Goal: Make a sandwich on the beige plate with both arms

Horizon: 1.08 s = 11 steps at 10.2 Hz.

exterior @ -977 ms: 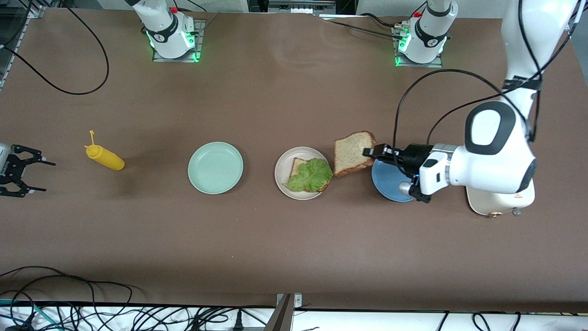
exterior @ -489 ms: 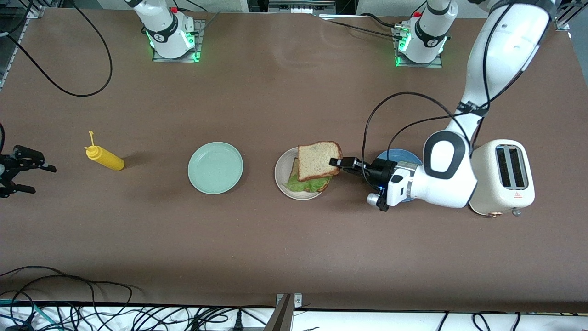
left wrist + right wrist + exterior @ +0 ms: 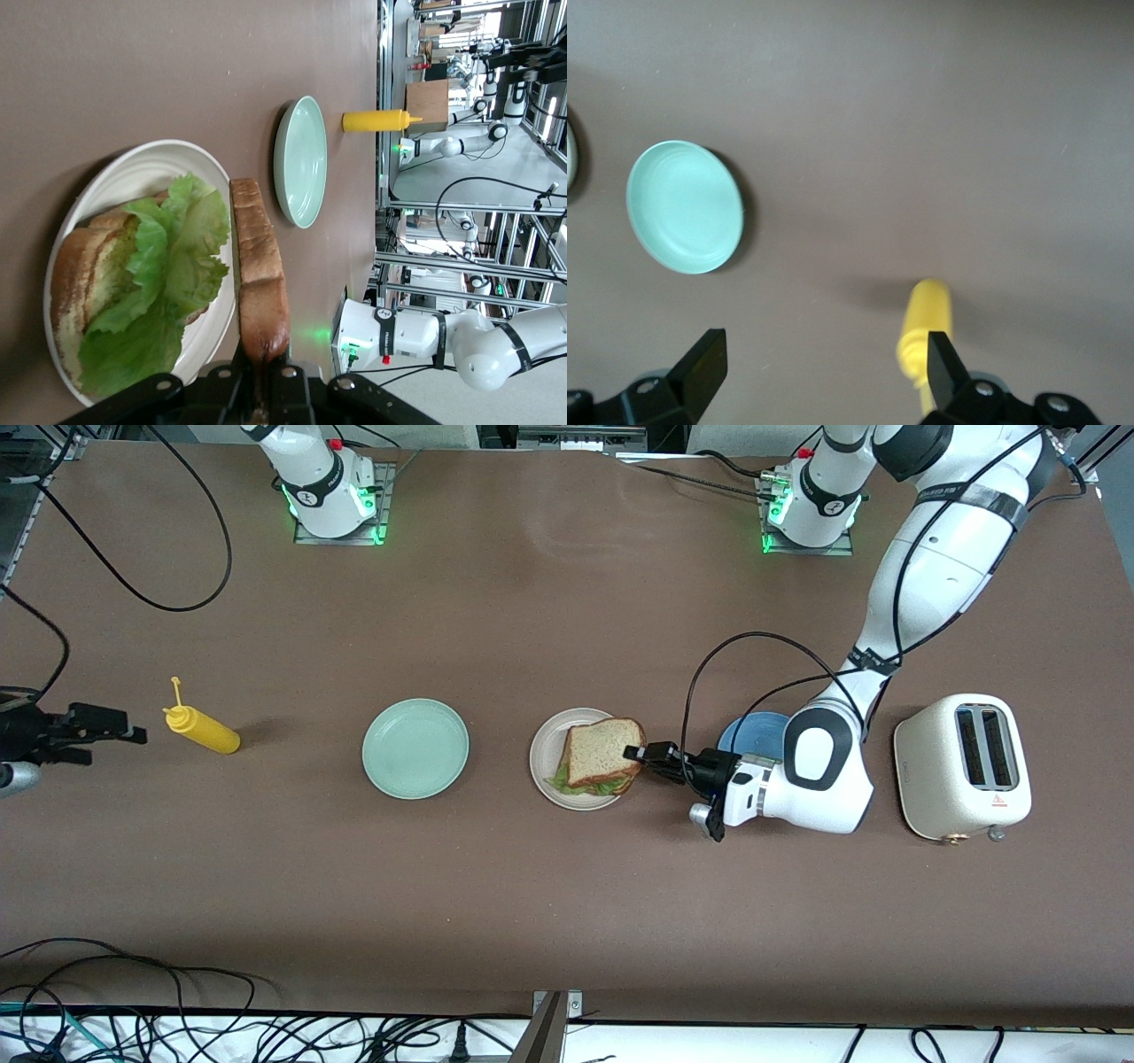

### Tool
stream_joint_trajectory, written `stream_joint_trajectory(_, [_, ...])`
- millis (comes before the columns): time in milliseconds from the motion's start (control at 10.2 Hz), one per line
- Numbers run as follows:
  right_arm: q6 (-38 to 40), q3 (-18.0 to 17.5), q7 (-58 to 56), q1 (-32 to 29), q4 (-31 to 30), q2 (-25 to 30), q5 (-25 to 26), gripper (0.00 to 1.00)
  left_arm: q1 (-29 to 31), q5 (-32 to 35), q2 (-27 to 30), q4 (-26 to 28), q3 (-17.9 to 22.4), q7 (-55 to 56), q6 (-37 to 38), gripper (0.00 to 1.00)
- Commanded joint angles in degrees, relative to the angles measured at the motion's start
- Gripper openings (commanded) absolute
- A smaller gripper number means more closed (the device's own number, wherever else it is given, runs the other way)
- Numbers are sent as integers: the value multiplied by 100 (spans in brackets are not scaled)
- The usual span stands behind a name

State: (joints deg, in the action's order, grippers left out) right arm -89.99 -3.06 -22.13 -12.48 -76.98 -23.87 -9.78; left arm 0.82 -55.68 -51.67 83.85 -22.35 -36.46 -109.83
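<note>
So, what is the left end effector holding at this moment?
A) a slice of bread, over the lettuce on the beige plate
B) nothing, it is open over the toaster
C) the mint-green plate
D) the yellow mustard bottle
A: the left end effector is shut on the edge of the top bread slice, held over the lettuce and bottom slice on the beige plate.

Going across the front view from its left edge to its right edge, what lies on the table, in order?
right gripper → yellow mustard bottle → mint-green plate → beige plate holding the sandwich → left gripper → blue plate → toaster
</note>
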Motion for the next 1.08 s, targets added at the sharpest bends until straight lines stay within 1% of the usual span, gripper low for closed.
stream_joint_trajectory(0, [227,-63,735,270,-97,346,221,100,-117,-242,-185,-123,20,-344,-144,95])
stream_joint_trajectory(98, [262,-11,946,612,-115,426,701,100,-108,-225,-185,-141,29,-370,-144,100])
stream_joint_trajectory(195, [254,-19,1009,720,-159,523,880,100,-117,-207,-177,-167,29,-336,-153,100])
stream_joint_trajectory(293, [79,-28,1183,747,-577,776,916,100,-117,-137,-133,-185,38,-283,-153,100])
stream_joint_trajectory(391, [-218,-63,1350,756,-1129,1118,960,100,-117,-128,-98,-193,73,-274,-153,100])
stream_joint_trajectory(489, [-552,-63,1361,773,-1491,1348,1004,100,-117,-84,-10,-194,108,-248,-153,100])
stream_joint_trajectory(586, [-790,-72,1361,765,-1800,1541,1013,100,-108,238,130,-194,108,13,-153,100])
stream_joint_trajectory(684, [-1062,-63,1361,747,-2055,1674,1057,100,-99,772,288,-220,99,486,-153,100])
stream_joint_trajectory(782, [-1204,-20,1369,712,-2084,1640,1022,100,-82,1308,411,-342,91,943,-153,100])
stream_joint_trajectory(880, [-1197,-19,1596,660,-2119,1649,987,100,-21,1696,604,-500,82,1400,-66,100])
stream_joint_trajectory(977, [-1188,-63,1929,537,-2128,1666,987,100,-11,2066,875,-501,90,1770,92,100])
